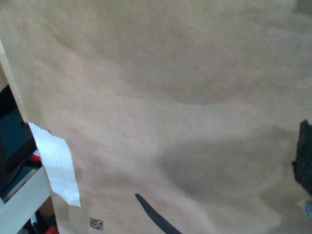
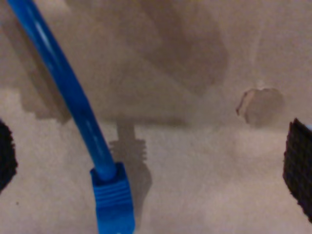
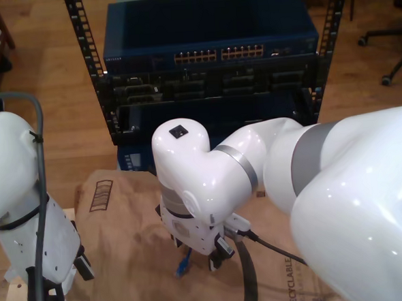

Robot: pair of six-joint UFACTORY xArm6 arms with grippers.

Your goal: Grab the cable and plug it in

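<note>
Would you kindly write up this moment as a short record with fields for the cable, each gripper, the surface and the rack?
cable: blue cable with a blue boot at its end, lying on the brown paper; its end also shows under the arm in the exterior view
my second gripper: open, one black pad on either side of the cable end, not touching it
my first gripper: above bare paper; open
surface: creased brown paper with a small tear
rack: dark blue network switch with a row of ports, beyond the paper
</note>
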